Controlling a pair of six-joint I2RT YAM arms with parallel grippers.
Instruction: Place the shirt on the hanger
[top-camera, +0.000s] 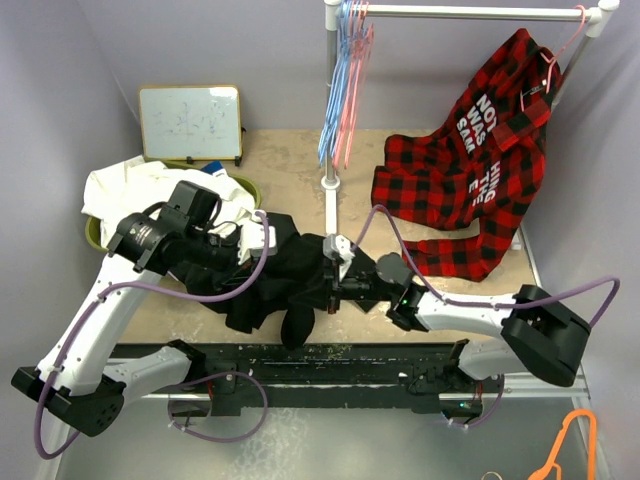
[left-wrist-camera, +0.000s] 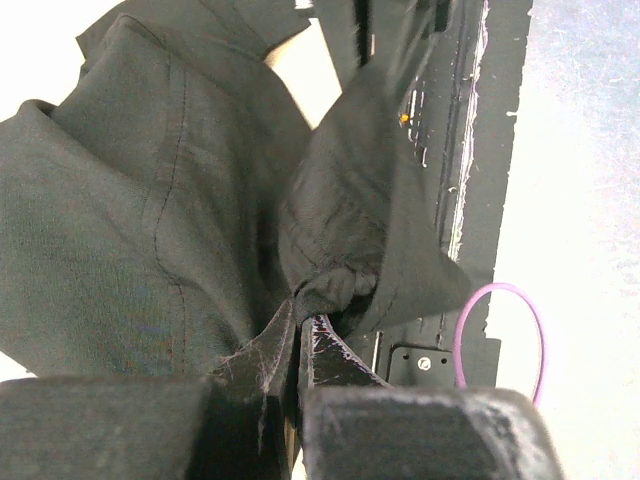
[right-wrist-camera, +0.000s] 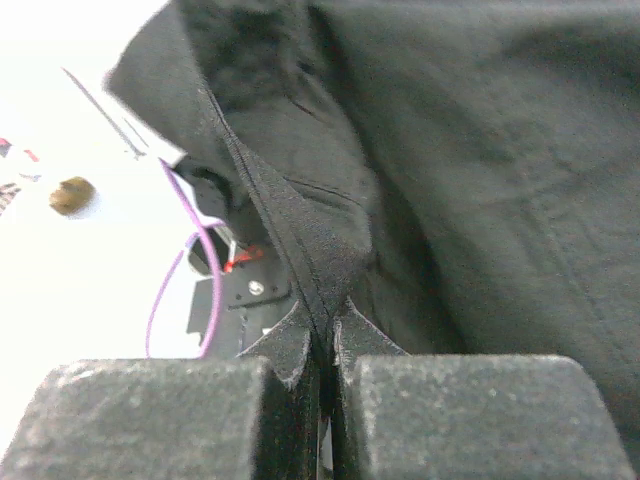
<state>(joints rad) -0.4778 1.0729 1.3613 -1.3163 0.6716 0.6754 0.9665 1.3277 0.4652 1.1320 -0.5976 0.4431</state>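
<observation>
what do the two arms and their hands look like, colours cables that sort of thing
Both arms match: the left arm and right arm have smooth white links with chunky black joint housings and black bases. A thin purple cable loops loosely along each. The left hand and right hand are black and rough-grained, tapering to points. No markings are readable.

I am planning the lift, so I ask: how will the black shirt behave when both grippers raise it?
Probably floppy: the shirt bunches in soft folds between the left gripper and the right gripper, both pinched shut on it. The cloth looks thin, so likely light. Unheld parts, most of it, will probably dangle.
</observation>
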